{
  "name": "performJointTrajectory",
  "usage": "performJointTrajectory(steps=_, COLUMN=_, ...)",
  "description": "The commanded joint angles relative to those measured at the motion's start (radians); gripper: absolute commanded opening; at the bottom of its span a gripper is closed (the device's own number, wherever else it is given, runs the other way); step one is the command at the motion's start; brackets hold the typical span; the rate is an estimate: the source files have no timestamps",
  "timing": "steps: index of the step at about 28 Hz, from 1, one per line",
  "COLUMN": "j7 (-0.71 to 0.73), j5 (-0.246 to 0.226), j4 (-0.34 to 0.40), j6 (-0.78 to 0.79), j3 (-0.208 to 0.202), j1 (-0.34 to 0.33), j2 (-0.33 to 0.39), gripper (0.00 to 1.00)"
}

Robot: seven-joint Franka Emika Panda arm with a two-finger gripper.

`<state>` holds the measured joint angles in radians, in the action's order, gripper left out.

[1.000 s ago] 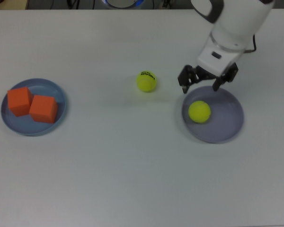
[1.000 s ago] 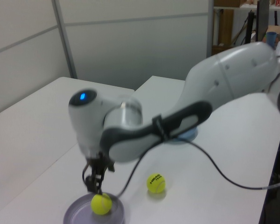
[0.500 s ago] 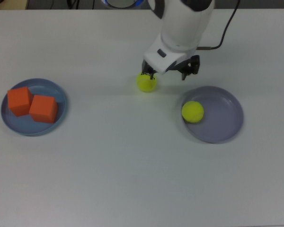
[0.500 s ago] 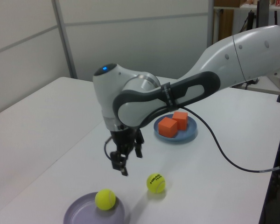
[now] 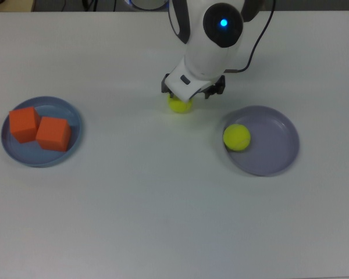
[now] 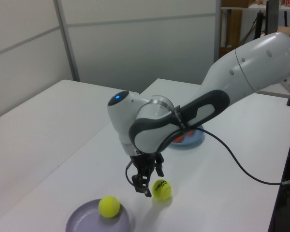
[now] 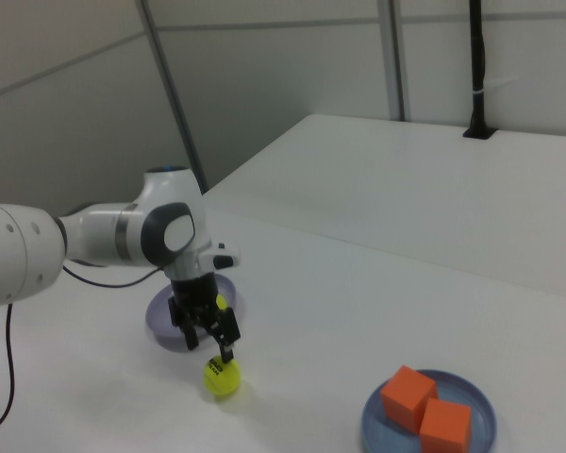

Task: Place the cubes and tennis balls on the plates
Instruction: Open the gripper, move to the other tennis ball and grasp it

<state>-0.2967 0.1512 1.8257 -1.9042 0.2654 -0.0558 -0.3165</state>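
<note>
- Top view puts my gripper (image 5: 189, 93) directly over the loose tennis ball (image 5: 180, 105) on the white surface (image 5: 163, 221); my wrist housing hides most of the ball, so only its lower edge shows.
- From the left view the ball (image 6: 161, 189) sits just beside and slightly below my fingertips, toward the left view's right. In the right view it lies right under them (image 7: 222, 376). I judge the coming move to be a short straight descent, with a small shift toward the ball.
- My fingers are spread apart and hold nothing; in the left view the gap looks wide enough to take the ball, though I judge that only roughly.
- My arm reaches out low over the surface, wrist bent so the gripper points straight down.
- The other tennis ball (image 5: 237, 137) already rests on the lavender plate (image 5: 276, 157), near the rim that faces me, so that plate is the likely target for this one.
- Both orange cubes (image 5: 39, 129) sit touching on the blue plate (image 5: 17, 156), well apart from me.
</note>
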Motion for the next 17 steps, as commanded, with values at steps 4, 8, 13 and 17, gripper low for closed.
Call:
performJointTrajectory(steps=4, j7=0.018, j5=0.062, j4=0.076, j6=-0.076, j3=-0.002, j1=0.031, j2=0.014, gripper=0.99)
performJointTrajectory(steps=8, j7=0.018, j5=0.083, j4=0.086, j6=-0.087, j3=-0.002, j1=0.028, j2=0.002, gripper=0.75)
performJointTrajectory(steps=13, j7=0.014, j5=0.088, j4=0.083, j6=-0.088, j3=0.0, j1=0.025, j2=-0.006, gripper=0.24)
performJointTrajectory(steps=17, j7=0.011, j5=0.079, j4=0.072, j6=-0.072, j3=0.005, j1=0.025, j2=0.022, gripper=0.0)
